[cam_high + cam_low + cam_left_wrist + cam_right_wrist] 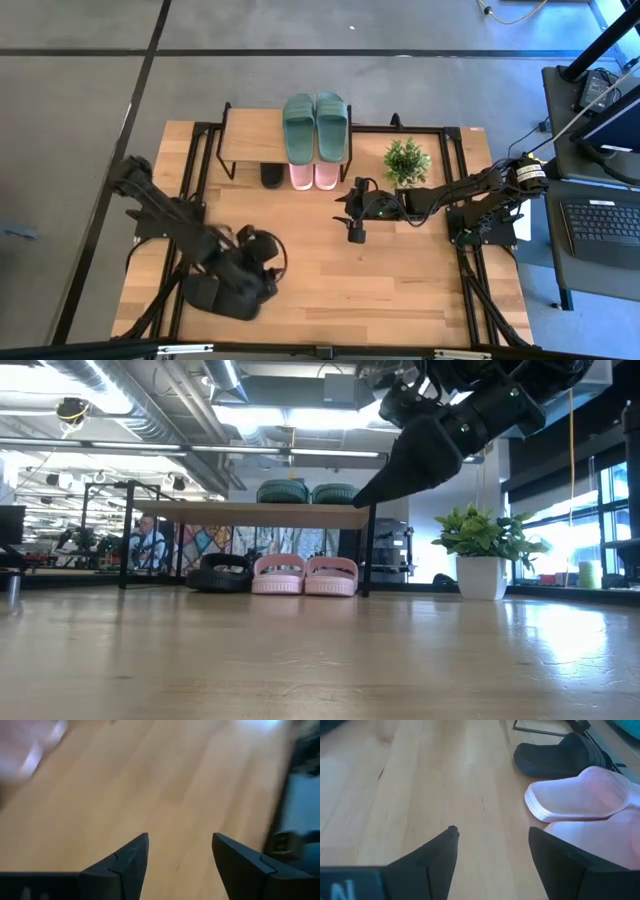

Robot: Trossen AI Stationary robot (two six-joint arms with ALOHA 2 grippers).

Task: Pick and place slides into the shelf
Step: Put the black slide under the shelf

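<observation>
The shelf point(255, 135) stands at the table's far edge. Two dark green slides point(315, 125) lie side by side on its top board. Two pale pink slides point(313, 177) and one black slide point(271, 175) rest on their soles under it; the low view shows the same pink pair point(305, 575) and black slide point(222, 572). Another black slide lies near left on the table, under my left arm. My right gripper point(492, 831) is open, hovering over bare wood just near of the pink slides point(580, 795). My left gripper point(180, 836) is open over bare table near the near-left corner point(240, 290).
A small potted plant point(406, 160) stands right of the shelf, close to my right arm point(450, 190). The middle and near right of the wooden table point(400, 290) are bare. Black frame rails point(470, 270) run along the table's sides.
</observation>
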